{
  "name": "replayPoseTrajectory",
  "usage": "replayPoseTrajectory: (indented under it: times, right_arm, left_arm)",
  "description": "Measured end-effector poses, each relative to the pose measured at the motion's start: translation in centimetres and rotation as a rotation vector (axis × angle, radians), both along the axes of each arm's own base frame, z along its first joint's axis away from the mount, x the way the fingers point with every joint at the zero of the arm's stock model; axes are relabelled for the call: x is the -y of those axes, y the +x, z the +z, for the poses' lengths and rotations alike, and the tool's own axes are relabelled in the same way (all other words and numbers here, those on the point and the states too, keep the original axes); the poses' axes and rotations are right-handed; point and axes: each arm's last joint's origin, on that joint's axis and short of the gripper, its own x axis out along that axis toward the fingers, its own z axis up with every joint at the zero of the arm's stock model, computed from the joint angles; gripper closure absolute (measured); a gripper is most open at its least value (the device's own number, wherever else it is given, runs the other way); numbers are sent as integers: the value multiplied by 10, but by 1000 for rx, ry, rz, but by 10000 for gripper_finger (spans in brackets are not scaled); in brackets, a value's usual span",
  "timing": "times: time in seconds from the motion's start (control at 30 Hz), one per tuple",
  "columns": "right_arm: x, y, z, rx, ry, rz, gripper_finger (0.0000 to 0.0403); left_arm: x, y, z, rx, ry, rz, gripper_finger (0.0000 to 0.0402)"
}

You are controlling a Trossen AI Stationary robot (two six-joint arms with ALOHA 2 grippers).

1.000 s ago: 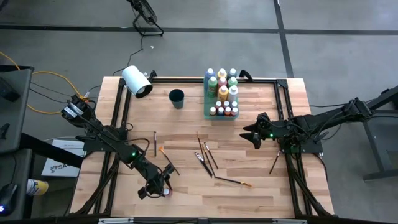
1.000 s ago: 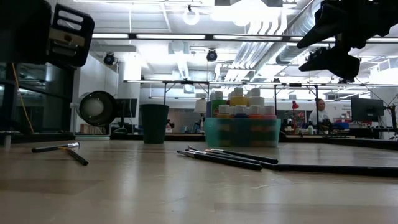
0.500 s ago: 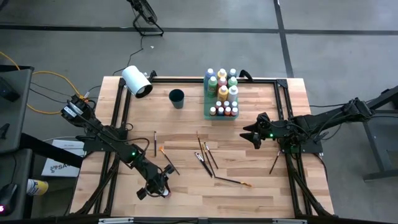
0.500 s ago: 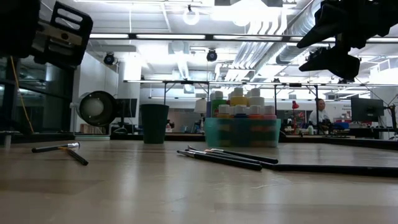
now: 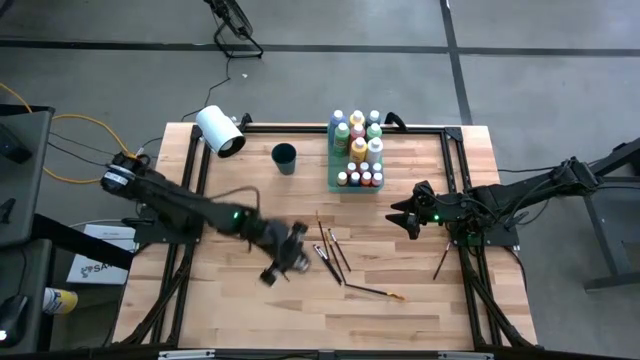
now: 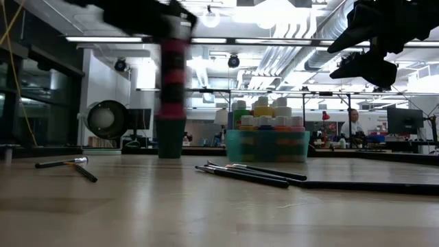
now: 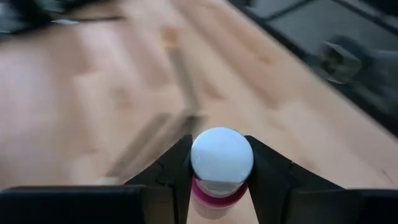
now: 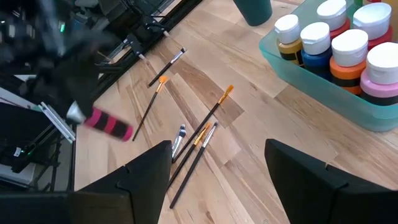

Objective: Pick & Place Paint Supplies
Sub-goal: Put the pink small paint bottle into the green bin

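Note:
My left gripper (image 5: 285,260) is above the table's middle, shut on a pink paint bottle (image 7: 214,194) with a white cap (image 7: 222,155); the bottle also shows blurred in the low view (image 6: 173,65) and in the right wrist view (image 8: 109,125). My right gripper (image 5: 405,218) hovers open near the table's right side, touching nothing. The green tray (image 5: 335,182) at the far edge holds many capped bottles (image 5: 357,150). Several dark-handled brushes (image 5: 335,255) lie flat on the wood. My left gripper pinches the pink bottle between its two fingers (image 7: 176,171), one on each side of the body just under the white cap (image 7: 214,186). The fingers come from above. The bottle is lifted clear of the table, roughly upright.
A dark green cup (image 5: 284,158) and a large white roll (image 5: 220,131) stand near the far left. More brushes lie at the left (image 5: 248,228), near the front (image 5: 372,291) and by the right rail (image 5: 441,260). Black frame rails border the table.
My left gripper has swung quickly from the near-left part of the table toward the right and far edge, to the middle, carrying the pink bottle clear of the table. The right arm has kept still.

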Motion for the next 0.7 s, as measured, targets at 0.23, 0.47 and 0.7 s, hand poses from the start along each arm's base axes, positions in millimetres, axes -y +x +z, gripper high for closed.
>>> replayPoseTrajectory:
  times: [0.23, 0.47, 0.7]
  right_arm:
    - [0, 0, 0, 0, 0, 0, 151]
    - [0, 0, 0, 1, 0, -1, 151]
    - [0, 0, 0, 1, 0, 0, 151]
  left_arm:
    - [-87, 21, 24, 87, 69, 299, 283]
    - [-164, 22, 38, 204, 102, 642, 282]
    - [-216, 22, 20, 195, 49, 792, 282]
